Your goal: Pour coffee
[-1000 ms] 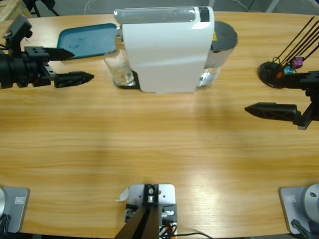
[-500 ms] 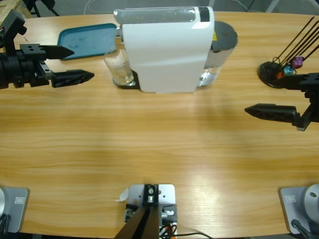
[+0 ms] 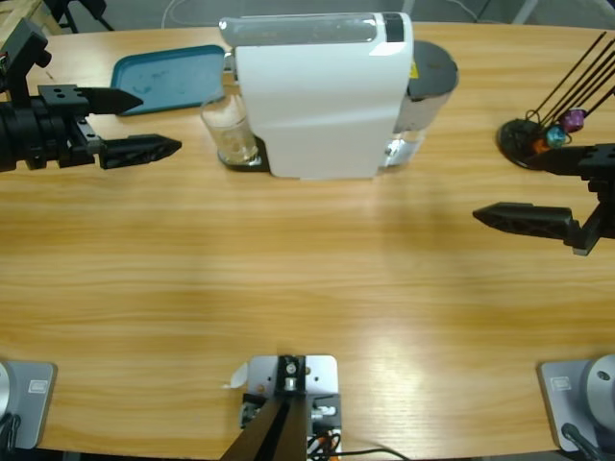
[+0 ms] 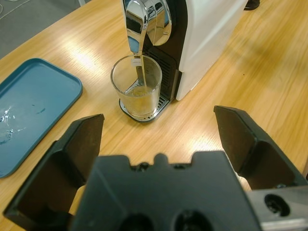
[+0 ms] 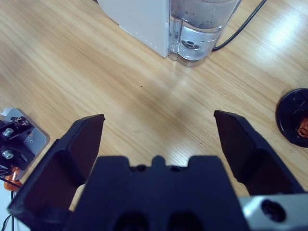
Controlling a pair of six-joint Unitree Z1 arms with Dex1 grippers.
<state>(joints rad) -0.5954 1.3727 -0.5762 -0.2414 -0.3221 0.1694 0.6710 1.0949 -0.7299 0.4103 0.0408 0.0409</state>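
A clear glass [image 3: 231,130] [image 4: 137,89] stands on the drip tray under the chrome spout [image 4: 144,19] of the white coffee machine [image 3: 322,96] [image 4: 207,33]. A shallow amber layer of coffee [image 4: 139,97] lies in the glass, and a thin stream runs down from the spout. My left gripper [image 3: 160,123] [image 4: 159,118] is open, to the left of the glass and pointing at it, a short way off. My right gripper [image 3: 504,184] [image 5: 159,118] is open over bare table at the right, holding nothing.
A blue tray [image 3: 163,79] [image 4: 29,110] lies behind the left gripper. The machine's water tank [image 3: 428,77] [image 5: 202,29] sits at its right end with a black cable [image 5: 240,26]. A black capsule stand [image 3: 533,136] [image 5: 294,118] with coloured capsules is beside the right gripper.
The left arm's wrist has shifted slightly toward the far left edge; its jaws stay almost where they were. The right gripper has barely moved.
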